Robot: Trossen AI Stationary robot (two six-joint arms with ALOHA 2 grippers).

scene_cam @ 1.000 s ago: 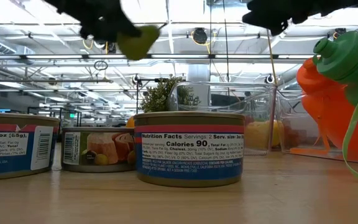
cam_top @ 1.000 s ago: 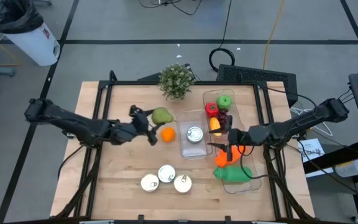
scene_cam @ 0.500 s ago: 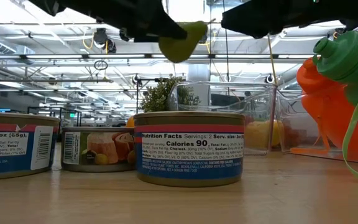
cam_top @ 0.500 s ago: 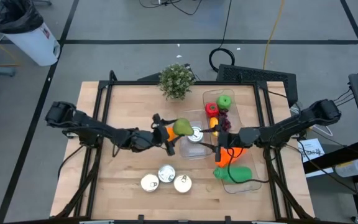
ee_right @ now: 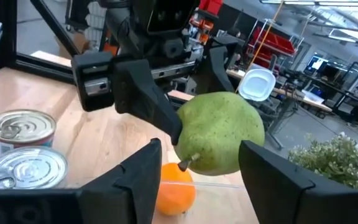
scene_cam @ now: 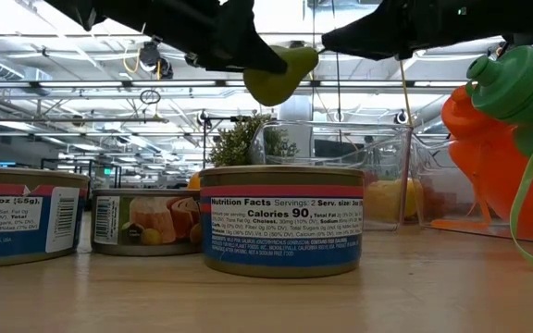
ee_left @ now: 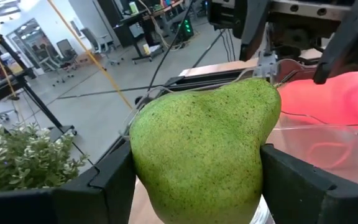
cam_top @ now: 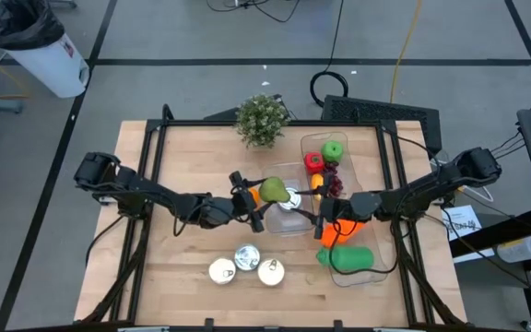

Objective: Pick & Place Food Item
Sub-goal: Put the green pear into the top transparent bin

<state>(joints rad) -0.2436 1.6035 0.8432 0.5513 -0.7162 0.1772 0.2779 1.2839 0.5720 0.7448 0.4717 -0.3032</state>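
Left wrist view says it all: the left gripper (cam_top: pixel 254 205) has its fingers clamped on the fat belly of the green pear (cam_top: pixel 272 190), held in the air over the clear bin (cam_top: pixel 270 221) that has a can in it. The right gripper (cam_top: pixel 319 219) sits just beside the pear, fingers spread apart, nothing between them. My guess is the pear's light, firm and a bit slick, tapering toward the stem, so grab the wide middle.
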